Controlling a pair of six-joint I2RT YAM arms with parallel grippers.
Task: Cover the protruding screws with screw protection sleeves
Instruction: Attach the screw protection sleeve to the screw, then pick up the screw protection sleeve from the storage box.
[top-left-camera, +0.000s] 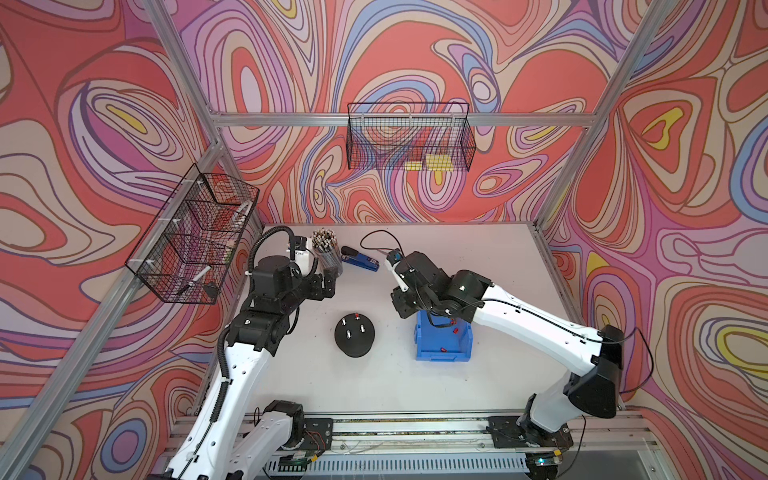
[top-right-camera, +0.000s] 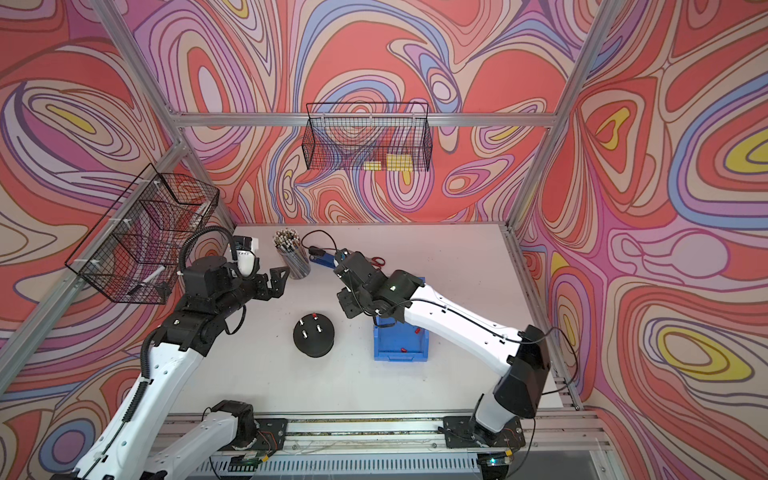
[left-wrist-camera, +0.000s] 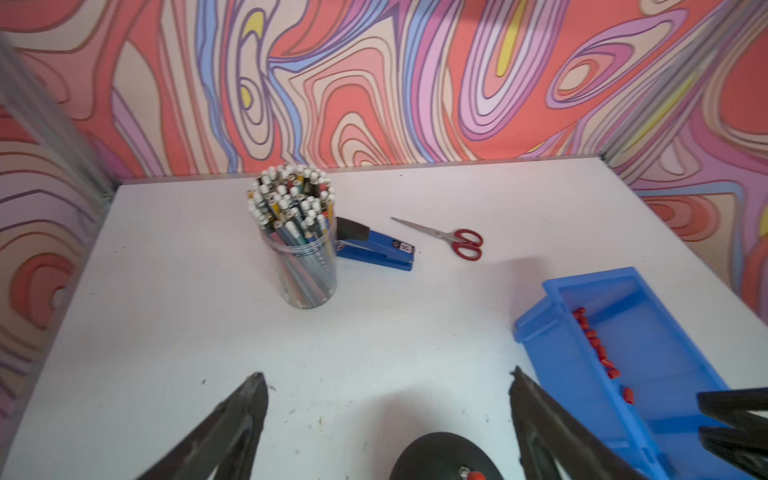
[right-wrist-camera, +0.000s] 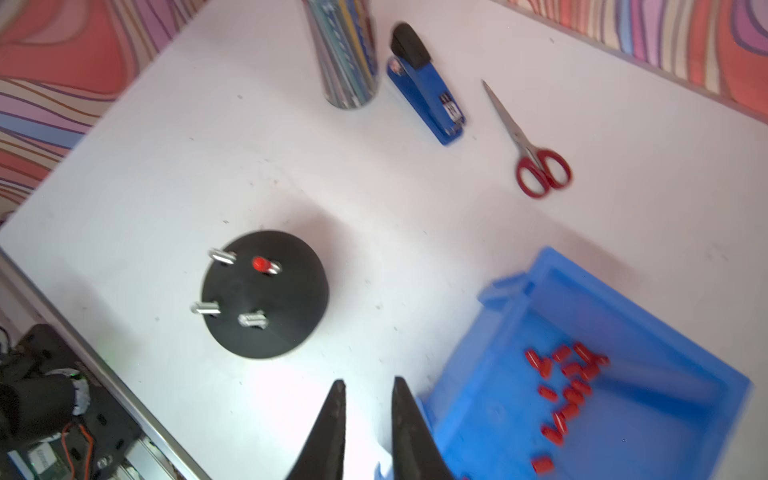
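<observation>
Sleeves (right-wrist-camera: 575, 392): a dozen or more (too blurred to count exactly), loose in bin (right-wrist-camera: 665, 436), lying on their sides, axes every way. The bin lay just beside right gripper (right-wrist-camera: 369, 380), on the side away from puck (right-wrist-camera: 291, 316), and the right arm was nearer. Its jaws stood slightly apart, empty. Left gripper (left-wrist-camera: 386, 371): jaws wide apart, empty. Screws (right-wrist-camera: 251, 320): four, upright on the puck; one capped red, three bare.

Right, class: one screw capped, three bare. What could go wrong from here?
The sleeves lie bunched in the bin, so the right gripper may pinch two or none. The puck stands unheld, the left gripper open and clear of it; pressing a sleeve onto a screw might shift it.
</observation>
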